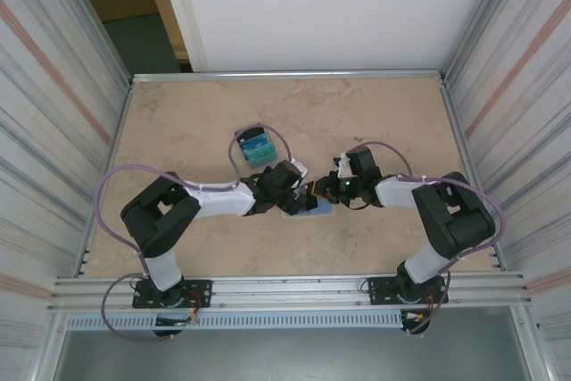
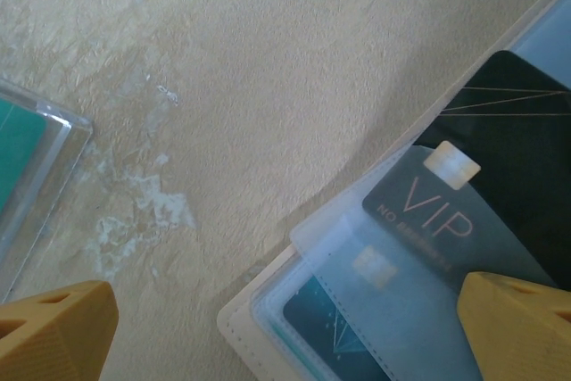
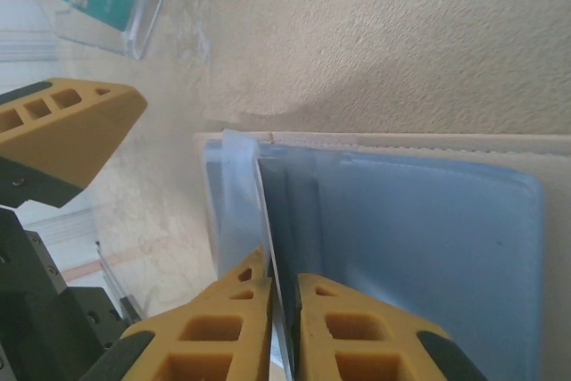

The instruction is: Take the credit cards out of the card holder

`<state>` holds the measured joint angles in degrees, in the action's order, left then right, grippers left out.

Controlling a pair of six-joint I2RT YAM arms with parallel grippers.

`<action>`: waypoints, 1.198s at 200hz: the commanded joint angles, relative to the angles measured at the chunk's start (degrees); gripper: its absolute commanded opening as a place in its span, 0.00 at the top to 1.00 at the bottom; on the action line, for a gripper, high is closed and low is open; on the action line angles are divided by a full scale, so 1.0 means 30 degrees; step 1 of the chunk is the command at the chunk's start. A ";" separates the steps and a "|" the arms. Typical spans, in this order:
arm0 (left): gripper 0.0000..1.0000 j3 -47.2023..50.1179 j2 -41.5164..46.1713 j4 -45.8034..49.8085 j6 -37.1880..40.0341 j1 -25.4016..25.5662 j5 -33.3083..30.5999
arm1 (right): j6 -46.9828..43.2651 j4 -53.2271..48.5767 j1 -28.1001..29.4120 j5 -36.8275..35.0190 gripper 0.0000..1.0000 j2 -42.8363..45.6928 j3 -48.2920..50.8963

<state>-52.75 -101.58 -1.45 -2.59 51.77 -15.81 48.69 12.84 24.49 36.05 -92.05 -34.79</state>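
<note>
The card holder [image 1: 319, 211] lies open on the table between the two grippers, its beige edge [image 2: 234, 326] and pale blue inner face [image 3: 419, 247] showing. In its pockets sit credit cards: a black VIP card [image 2: 435, 213] and a teal one [image 2: 326, 327]. My left gripper [image 2: 285, 338] hangs open just above the holder's corner, holding nothing. One thin card [image 3: 270, 220] stands on edge out of the holder. My right gripper [image 3: 284, 310] is shut on it, the jaws almost together.
A clear plastic tray [image 1: 257, 149] with blue and teal cards stands behind the left gripper [image 1: 294, 186] and reaches into the left wrist view [image 2: 40, 167]. Metal rails run along the table's sides. Bare table lies at the back and right.
</note>
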 commanded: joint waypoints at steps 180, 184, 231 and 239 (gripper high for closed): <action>0.01 0.0652 0.3304 0.2829 0.0621 -0.0418 -0.1781 | -0.3022 -0.6195 -0.0581 -0.2948 1.00 0.4713 -0.0313; 0.01 0.0636 0.3516 0.2891 0.0672 -0.0429 -0.1815 | -0.3108 -0.6394 -0.0607 -0.3052 1.00 0.4978 -0.0353; 0.01 0.0384 0.6585 0.3775 0.0734 -0.0579 -0.3018 | -0.4739 -0.8005 -0.0484 -0.4355 1.00 0.8049 -0.0762; 0.01 0.0431 0.7257 0.3889 0.0713 -0.0672 -0.3049 | -0.5015 -0.8130 -0.0417 -0.4478 1.00 0.8546 -0.0810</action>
<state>-51.05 -85.69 7.79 -1.21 50.57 -21.74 38.28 -7.46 22.90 25.63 -71.09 -35.05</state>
